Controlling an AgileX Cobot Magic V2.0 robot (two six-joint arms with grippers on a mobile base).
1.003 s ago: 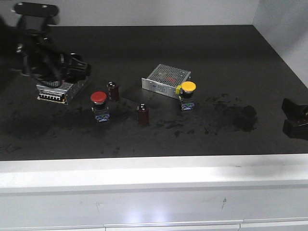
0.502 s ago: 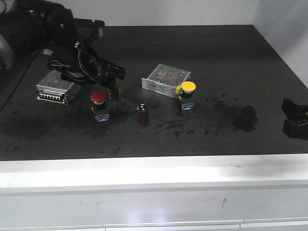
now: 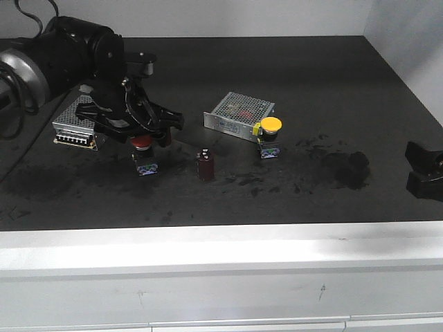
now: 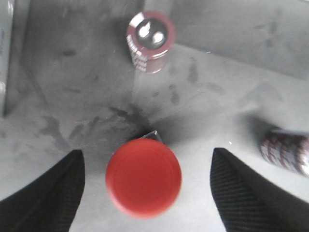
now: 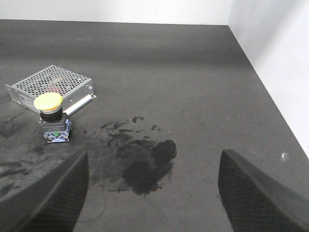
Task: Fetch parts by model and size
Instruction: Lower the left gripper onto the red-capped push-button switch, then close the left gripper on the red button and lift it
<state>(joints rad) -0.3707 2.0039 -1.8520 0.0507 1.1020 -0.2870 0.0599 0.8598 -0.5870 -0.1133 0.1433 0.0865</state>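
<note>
1. Red-capped switch (image 4: 143, 180) stands on the left part of the bench (image 3: 297, 76), roughly midway between rear and front edges. The yellow-capped switch (image 3: 268, 135) stands near the bench middle, right up against the corner of the perforated metal power supply.
2. Left hand (image 4: 147, 164) hangs over the red cap, fingers spread wide, one to each side with clear gaps. It grips nothing. Right hand (image 5: 154, 159) sits by the right edge, likewise wide open and empty.
3. Step in hand, as I judge it: take the red switch. I would lower straight down, keep the cap centred, and pinch below the cap rim so it cannot slip.
4. Watch: a capacitor (image 4: 286, 153) sits just beside one finger and could get knocked.
5. Switch is upright, long axis vertical, cap up. The labelled base face is turned to the front edge.
</note>
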